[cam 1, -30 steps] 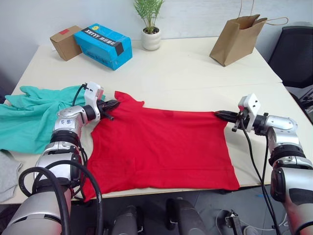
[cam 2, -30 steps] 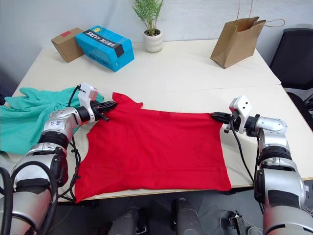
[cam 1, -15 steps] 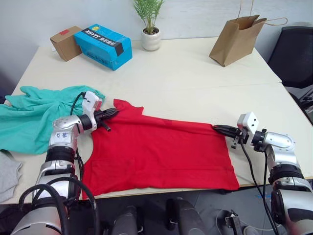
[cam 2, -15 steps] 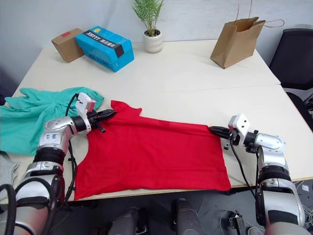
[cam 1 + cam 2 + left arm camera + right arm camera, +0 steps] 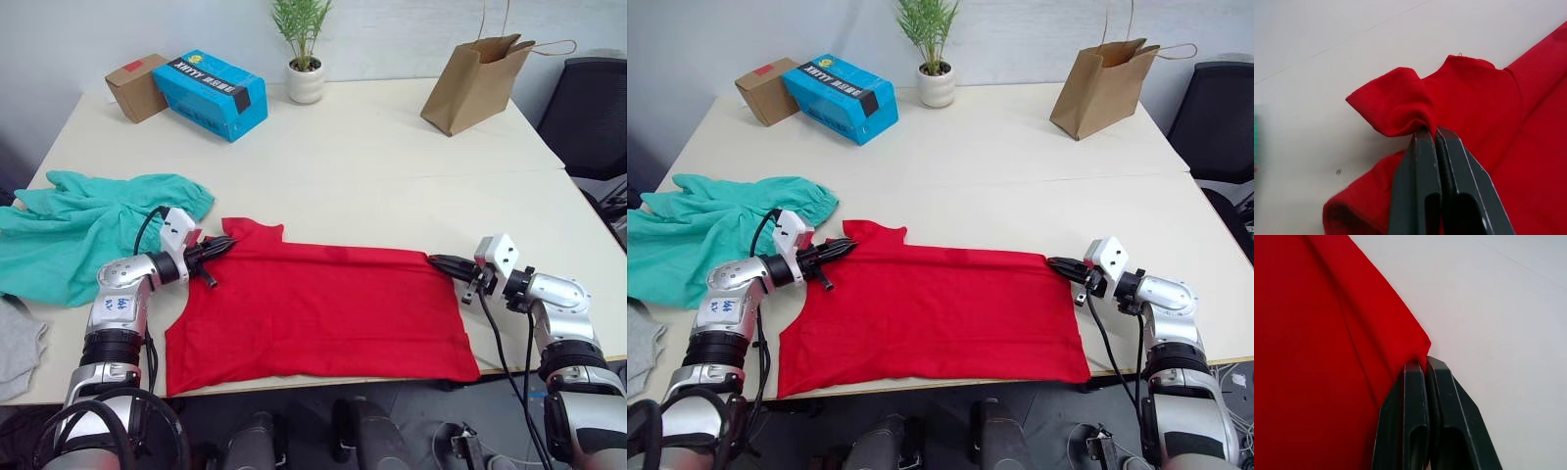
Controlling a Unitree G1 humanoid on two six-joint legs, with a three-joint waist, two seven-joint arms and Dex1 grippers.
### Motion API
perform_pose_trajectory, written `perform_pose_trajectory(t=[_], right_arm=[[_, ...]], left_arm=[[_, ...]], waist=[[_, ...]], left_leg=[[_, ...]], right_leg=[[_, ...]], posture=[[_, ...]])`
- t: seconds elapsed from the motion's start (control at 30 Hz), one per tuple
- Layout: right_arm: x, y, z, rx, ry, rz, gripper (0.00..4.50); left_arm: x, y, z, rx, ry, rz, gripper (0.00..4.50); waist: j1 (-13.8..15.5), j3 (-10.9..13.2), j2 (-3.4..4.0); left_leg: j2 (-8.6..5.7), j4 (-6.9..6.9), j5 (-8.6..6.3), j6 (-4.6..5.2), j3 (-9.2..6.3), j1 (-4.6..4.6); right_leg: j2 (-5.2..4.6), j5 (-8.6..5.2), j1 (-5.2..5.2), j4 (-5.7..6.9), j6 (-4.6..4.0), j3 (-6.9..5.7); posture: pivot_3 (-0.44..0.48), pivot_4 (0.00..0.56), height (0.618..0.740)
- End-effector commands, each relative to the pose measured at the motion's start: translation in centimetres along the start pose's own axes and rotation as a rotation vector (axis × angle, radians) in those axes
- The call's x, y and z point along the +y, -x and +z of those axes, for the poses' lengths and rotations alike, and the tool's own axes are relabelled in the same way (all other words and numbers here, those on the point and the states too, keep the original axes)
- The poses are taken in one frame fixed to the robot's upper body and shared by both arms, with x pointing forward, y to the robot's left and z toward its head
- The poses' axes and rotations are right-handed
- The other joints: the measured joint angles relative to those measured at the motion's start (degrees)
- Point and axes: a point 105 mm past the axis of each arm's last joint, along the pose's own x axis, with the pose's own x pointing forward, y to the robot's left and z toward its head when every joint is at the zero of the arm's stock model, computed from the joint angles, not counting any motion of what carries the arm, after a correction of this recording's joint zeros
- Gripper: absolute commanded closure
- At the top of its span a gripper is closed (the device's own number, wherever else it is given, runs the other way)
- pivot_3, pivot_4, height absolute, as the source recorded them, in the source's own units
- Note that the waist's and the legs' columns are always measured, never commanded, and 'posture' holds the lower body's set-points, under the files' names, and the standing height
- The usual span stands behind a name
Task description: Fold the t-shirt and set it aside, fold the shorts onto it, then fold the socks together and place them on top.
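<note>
While both tools, left and right, pinch its corners, the smooth red t-shirt lies flat.

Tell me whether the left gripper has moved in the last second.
Yes. The left gripper, shut on the t-shirt, has pulled back toward the robot, farther from the blue box, dragging the shirt's far edge toward the near table edge.

Table — t-shirt, shorts, boxes, plant, bag.
</note>
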Motion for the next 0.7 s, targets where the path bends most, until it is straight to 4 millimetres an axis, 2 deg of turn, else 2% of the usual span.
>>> perform_pose_trajectory(t=[0.03,0.1,0.17,0.2,0.33,0.43,0.53,0.57,0.63,0.7], right_arm=[[0.2,0.4,-0.5,0.017,-0.025,0.001,4.47],[0.1,0.4,0.1,-0.023,-0.076,0.008,4.47],[0.3,0.4,0.3,-0.015,-0.059,0.036,3.84],[0.5,0.5,0.5,-0.011,-0.047,0.051,3.52],[0.6,1.5,1.7,-0.005,0.019,0.1,2.21],[0.4,2.4,3.2,-0.016,0.04,0.108,1.22],[0.6,3.1,4.6,-0.026,0.056,0.116,0.11],[0.6,3.2,5.1,-0.03,0.059,0.115,0.0],[0.7,3.4,5.9,-0.036,0.062,0.11,0.0],[0.8,3.4,6.7,-0.048,0.072,0.105,0.0]], left_arm=[[0.2,0.5,0.8,-0.017,-0.034,-0.002,4.5],[-0.2,0.6,1.1,-0.028,-0.015,-0.039,4.5],[-0.5,0.8,1.3,-0.021,-0.006,-0.065,4.5],[-0.4,0.9,1.5,-0.012,0.01,-0.065,4.05],[-0.5,2.1,2.0,0.086,0.101,-0.129,2.93],[0.8,2.9,3.3,0.152,0.161,-0.075,2.0],[0.8,3.6,4.8,0.205,0.243,-0.123,0.97],[0.9,3.7,5.3,0.22,0.273,-0.134,0.76],[1.4,3.7,6.0,0.261,0.315,-0.129,0.05],[2.2,2.8,7.3,0.248,0.359,-0.104,0.02]], waist=[[0.0,0.0,0.0],[0.0,0.0,0.0],[0.0,0.0,-0.01],[0.0,0.0,-0.01],[0.0,0.0,-0.01],[0.1,0.0,-0.01],[0.2,0.0,-0.01],[0.3,0.0,-0.01],[0.7,0.0,-0.01],[1.2,0.0,-0.01]], left_leg=[[0.0,0.0,0.0,0.0,-0.01,0.02],[0.0,-0.01,0.0,0.0,-0.01,0.05],[0.01,-0.01,0.0,0.0,-0.02,0.05],[0.02,-0.01,0.0,0.0,-0.02,0.05],[0.03,-0.01,0.0,0.0,-0.03,0.04],[0.02,-0.03,0.0,0.0,-0.04,0.03],[0.02,-0.03,0.0,-0.01,-0.08,0.02],[0.02,-0.03,0.0,-0.01,-0.08,0.03],[0.02,-0.03,0.0,-0.01,-0.08,0.0],[0.0,-0.03,0.0,-0.01,-0.07,0.01]], right_leg=[[0.0,0.0,0.02,-0.01,0.0,-0.01],[0.0,0.0,0.05,-0.01,0.0,-0.01],[0.0,0.0,0.06,-0.01,0.0,-0.01],[0.02,0.0,0.05,0.0,0.0,-0.01],[0.02,0.0,0.05,0.0,-0.01,-0.02],[0.01,0.0,0.05,-0.01,-0.01,-0.02],[0.02,-0.01,0.05,-0.01,-0.01,-0.02],[0.02,-0.01,0.05,-0.01,-0.01,-0.02],[0.04,-0.01,0.04,-0.02,-0.01,-0.02],[0.05,-0.01,0.04,-0.02,-0.02,-0.02]], posture=[[0.0,0.15,0.74],[0.0,0.15,0.74],[0.0,0.15,0.74],[0.0,0.15,0.74],[0.0,0.15,0.74],[0.0,0.15,0.74],[0.0,0.15,0.74],[0.0,0.15,0.74],[0.0,0.15,0.74],[0.0,0.15,0.74]])
